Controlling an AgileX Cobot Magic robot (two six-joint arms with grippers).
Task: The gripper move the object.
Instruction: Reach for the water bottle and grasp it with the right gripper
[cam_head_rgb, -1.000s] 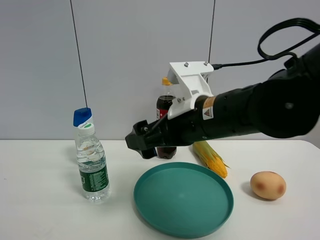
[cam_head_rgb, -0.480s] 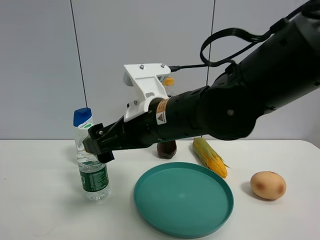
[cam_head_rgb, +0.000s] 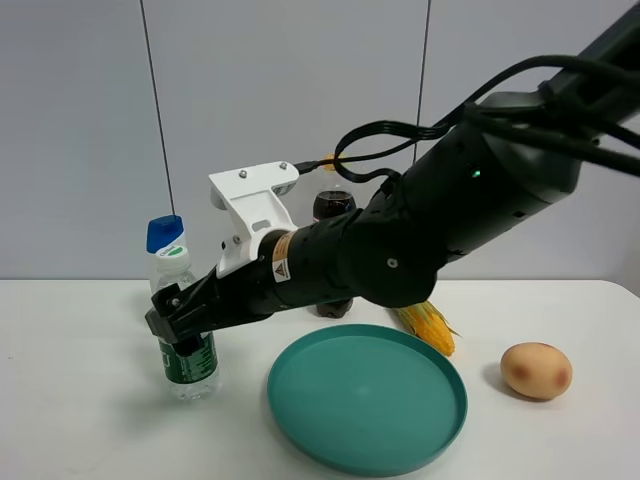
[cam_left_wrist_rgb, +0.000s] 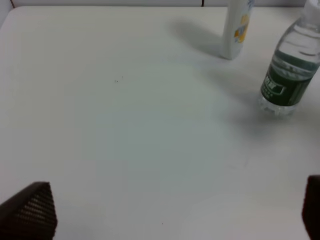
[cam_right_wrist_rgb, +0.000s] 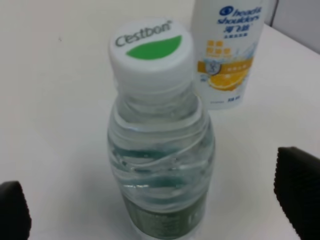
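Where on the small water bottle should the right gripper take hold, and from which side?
Probably grip the water bottle on its ribbed clear body above the green label, coming level from the plate side: it stands upright, the open right gripper straddles it, and the shampoo bottle blocks the back.

White tabletop (cam_head_rgb: 80, 400) bearing a teal plate (cam_head_rgb: 367, 408) at front centre, corn (cam_head_rgb: 428, 328) just behind its right rim, an egg (cam_head_rgb: 536, 370) farther right, a cola bottle (cam_head_rgb: 333, 205) behind, and a blue-capped shampoo bottle (cam_head_rgb: 165, 234) at left.
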